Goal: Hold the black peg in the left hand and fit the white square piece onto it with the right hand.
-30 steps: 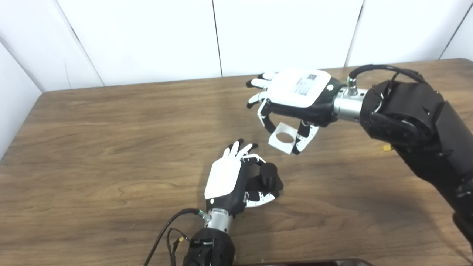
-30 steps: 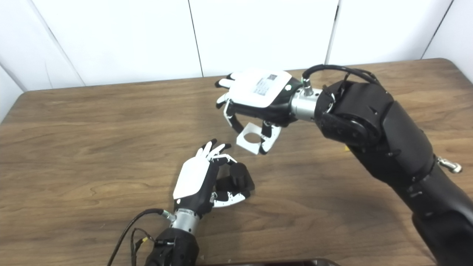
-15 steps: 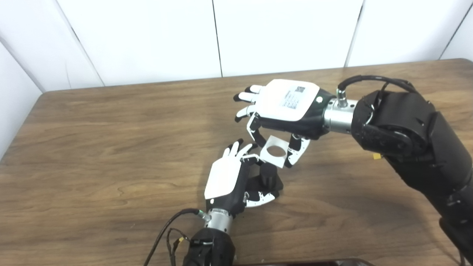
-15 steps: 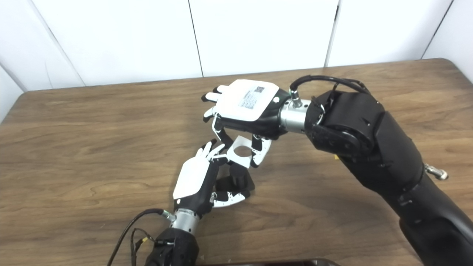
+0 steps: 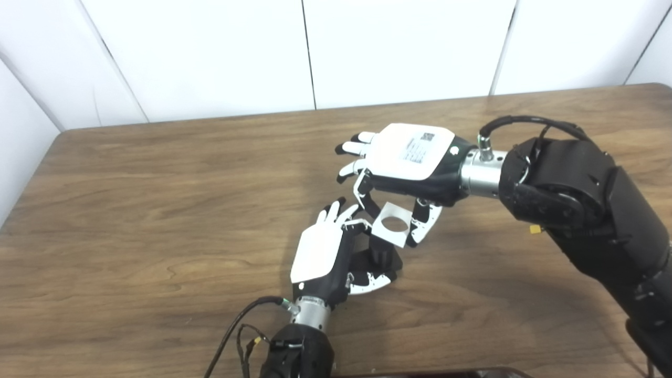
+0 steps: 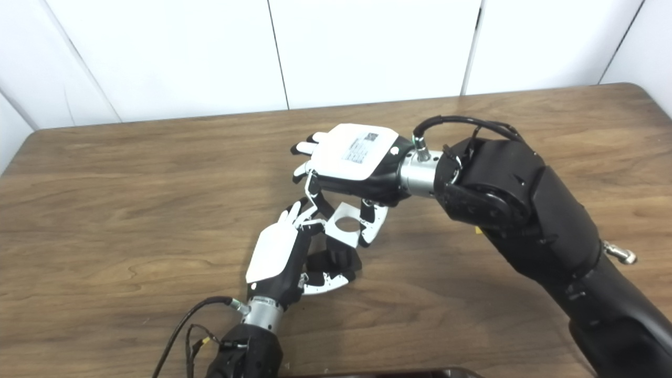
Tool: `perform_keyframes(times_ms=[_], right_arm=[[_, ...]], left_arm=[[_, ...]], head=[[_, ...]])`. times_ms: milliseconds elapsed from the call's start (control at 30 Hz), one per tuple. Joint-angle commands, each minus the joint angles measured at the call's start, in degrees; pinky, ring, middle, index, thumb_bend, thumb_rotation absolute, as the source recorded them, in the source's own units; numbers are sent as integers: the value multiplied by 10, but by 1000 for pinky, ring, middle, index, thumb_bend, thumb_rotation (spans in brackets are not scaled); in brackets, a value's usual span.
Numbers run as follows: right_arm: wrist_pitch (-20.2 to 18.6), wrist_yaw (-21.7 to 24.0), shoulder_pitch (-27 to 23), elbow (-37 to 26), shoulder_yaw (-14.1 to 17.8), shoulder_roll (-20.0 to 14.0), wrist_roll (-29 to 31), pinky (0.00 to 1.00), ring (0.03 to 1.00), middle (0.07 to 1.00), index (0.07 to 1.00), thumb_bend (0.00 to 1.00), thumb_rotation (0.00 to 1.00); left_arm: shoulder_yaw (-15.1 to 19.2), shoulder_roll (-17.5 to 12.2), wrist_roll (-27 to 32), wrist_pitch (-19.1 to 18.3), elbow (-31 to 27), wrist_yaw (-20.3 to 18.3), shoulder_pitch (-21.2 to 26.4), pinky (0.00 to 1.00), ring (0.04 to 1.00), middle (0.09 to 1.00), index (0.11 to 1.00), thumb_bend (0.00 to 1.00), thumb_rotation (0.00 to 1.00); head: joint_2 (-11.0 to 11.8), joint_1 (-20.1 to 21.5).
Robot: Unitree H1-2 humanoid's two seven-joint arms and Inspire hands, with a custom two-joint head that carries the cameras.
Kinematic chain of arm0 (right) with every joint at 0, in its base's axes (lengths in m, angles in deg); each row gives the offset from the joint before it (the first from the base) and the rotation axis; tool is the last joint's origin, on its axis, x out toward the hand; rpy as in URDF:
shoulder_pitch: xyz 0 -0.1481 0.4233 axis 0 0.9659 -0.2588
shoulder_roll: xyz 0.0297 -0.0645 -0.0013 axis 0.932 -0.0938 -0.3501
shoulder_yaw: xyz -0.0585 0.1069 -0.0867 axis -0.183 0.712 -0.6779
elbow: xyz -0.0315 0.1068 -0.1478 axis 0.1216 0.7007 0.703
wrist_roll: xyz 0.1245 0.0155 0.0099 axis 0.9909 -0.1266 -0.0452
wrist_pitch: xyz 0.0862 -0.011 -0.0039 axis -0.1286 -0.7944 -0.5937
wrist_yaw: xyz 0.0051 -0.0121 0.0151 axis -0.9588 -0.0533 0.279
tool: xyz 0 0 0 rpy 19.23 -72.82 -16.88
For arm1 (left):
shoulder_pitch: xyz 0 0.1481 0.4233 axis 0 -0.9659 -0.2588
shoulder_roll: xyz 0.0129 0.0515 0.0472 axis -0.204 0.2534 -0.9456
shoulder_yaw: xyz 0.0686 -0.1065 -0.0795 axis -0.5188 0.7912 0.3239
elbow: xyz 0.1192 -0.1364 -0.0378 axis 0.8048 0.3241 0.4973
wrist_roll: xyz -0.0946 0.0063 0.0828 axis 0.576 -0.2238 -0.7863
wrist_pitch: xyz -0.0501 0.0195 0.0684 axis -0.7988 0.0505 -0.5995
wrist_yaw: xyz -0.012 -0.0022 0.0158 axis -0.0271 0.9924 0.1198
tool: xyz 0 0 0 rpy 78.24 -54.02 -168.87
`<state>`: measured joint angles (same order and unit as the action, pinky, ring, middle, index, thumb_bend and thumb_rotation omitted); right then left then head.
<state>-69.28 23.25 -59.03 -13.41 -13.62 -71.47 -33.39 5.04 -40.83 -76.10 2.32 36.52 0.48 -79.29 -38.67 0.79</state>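
My left hand (image 5: 325,254) rests low on the table, curled around the black peg (image 5: 382,257), which stands upright beside its thumb. My right hand (image 5: 404,157) reaches in from the right, holding the white square piece (image 5: 392,224), a flat plate with a round hole. The piece hangs tilted just above and slightly behind the peg's top, partly covering it. The same scene shows in the right eye view, with the piece (image 6: 344,226) over the peg (image 6: 338,257). Whether the piece touches the peg I cannot tell.
The brown wooden table (image 5: 131,210) ends at a white panelled wall behind. A small yellow bit (image 5: 534,229) is attached to my right forearm. A black cable (image 5: 236,325) trails from my left wrist. A dark edge (image 5: 430,374) shows at the bottom.
My right hand has carried the white square piece down and to the left, from well clear of the peg to just over its top. My left hand and the peg have stayed in place.
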Motion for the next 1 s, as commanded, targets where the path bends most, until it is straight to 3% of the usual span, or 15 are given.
perform_keyframes(times_ms=[0, 967], right_arm=[[10, -12, -17, 1, 2, 5, -4, 1000, 1000, 880, 488, 526, 144], [17, -17, -7, 20, -2, 12, -15, 1000, 1000, 890, 491, 525, 146]], left_arm=[[-1, 3, -13, -18, 15, -8, -7, 1000, 1000, 901, 491, 521, 67], [-1, 3, -11, -14, 8, -8, -13, 1000, 1000, 901, 491, 521, 67]], head=[[-2, 1], [-8, 1]])
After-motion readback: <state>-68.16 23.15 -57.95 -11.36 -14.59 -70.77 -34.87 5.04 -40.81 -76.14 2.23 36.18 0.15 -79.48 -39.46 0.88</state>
